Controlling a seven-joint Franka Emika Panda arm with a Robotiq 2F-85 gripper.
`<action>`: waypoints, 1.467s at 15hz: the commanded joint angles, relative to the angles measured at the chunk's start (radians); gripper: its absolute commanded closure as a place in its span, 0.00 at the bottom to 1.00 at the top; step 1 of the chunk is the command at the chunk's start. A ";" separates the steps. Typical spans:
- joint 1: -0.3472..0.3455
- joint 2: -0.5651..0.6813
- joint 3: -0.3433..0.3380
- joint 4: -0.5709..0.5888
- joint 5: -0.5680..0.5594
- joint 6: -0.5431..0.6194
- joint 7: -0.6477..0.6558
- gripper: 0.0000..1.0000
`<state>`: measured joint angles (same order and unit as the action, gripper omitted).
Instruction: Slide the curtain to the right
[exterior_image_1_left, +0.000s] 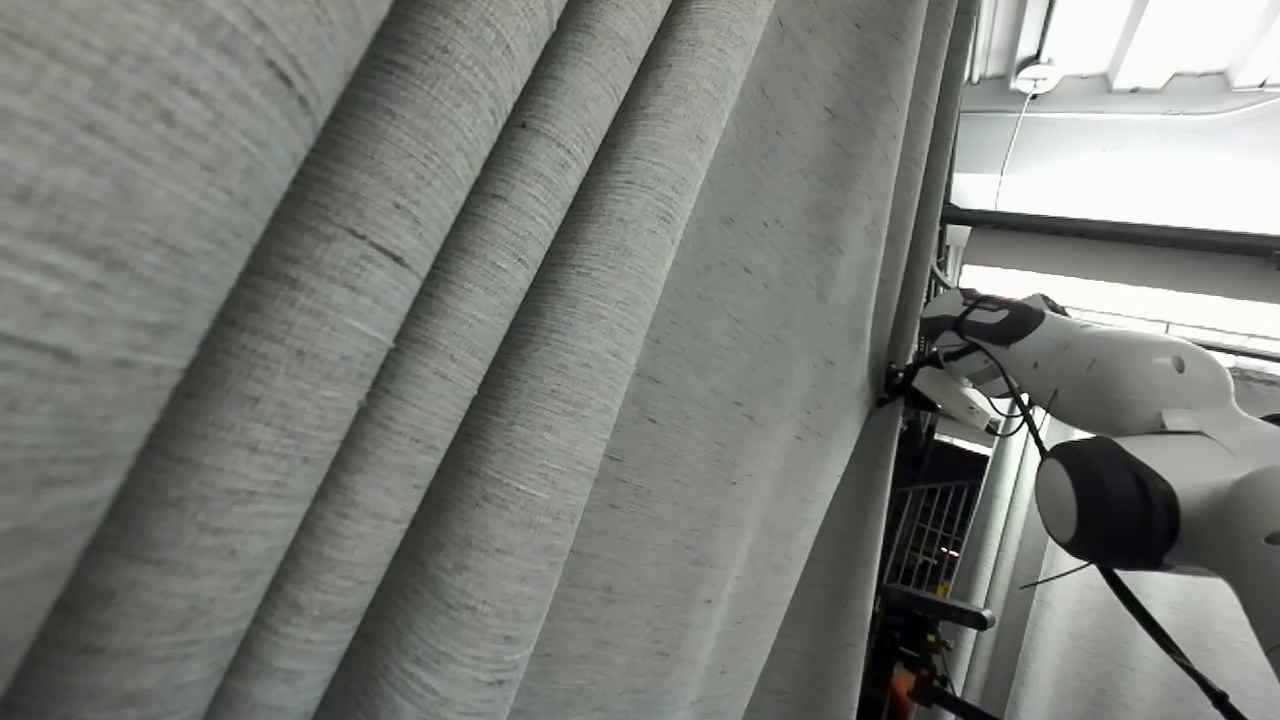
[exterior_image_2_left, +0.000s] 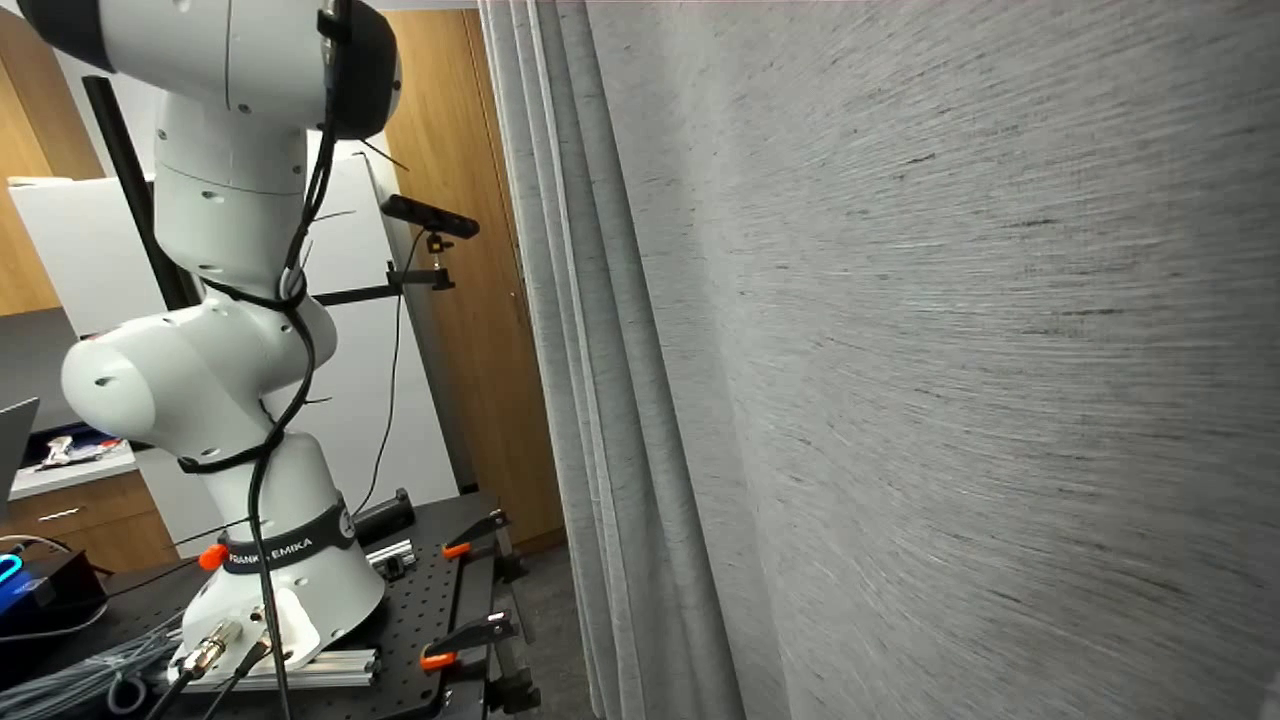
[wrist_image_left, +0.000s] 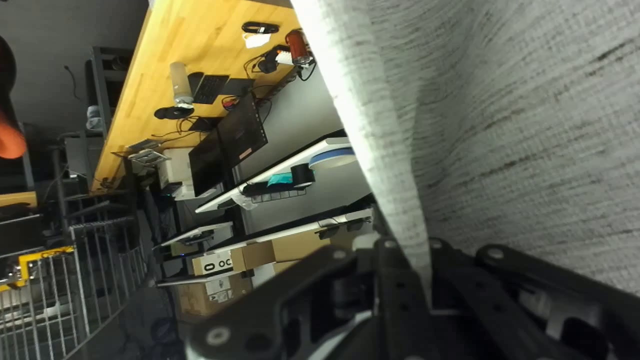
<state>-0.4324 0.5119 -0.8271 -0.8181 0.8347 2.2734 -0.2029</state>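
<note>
- Light-grey woven curtain (exterior_image_1_left: 740, 380): located across most of both exterior views, hanging in long pleats; in the wrist view it occupies the right side, its bright border descending to bottom centre. Whether that border is hem or fold, cannot tell.
- Tall wood-faced panel (exterior_image_2_left: 490, 330): in an exterior view, partly covered by the curtain's gathered folds.
- Wooden bench (wrist_image_left: 200, 30): in the wrist view, lying obliquely across the upper left.
- Black perforated bench (exterior_image_2_left: 415, 590): in an exterior view, apart from the curtain.
- White Franka Emika arm (exterior_image_2_left: 220, 370): base seated on the black perforated bench; in an exterior view, extended from the right side to the curtain.
- Two dark monitors (wrist_image_left: 243, 131): side by side, near the wooden bench.
- End effector (wrist_image_left: 414, 245): clenched, its fingers (wrist_image_left: 400, 285) grasping the curtain's border between them.
- Black bar-shaped camera (exterior_image_2_left: 430, 215): near the arm.
- Black clamps with orange parts (exterior_image_2_left: 470, 640): at the black perforated bench's edge.
</note>
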 joint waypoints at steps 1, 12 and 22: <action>-0.040 0.061 0.031 0.135 0.012 -0.041 0.018 1.00; -0.221 0.126 0.043 0.218 0.005 -0.102 0.193 1.00; -0.287 0.090 0.434 0.235 -0.283 -0.085 0.151 1.00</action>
<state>-0.6650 0.5883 -0.5617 -0.6398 0.6679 2.2220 -0.0380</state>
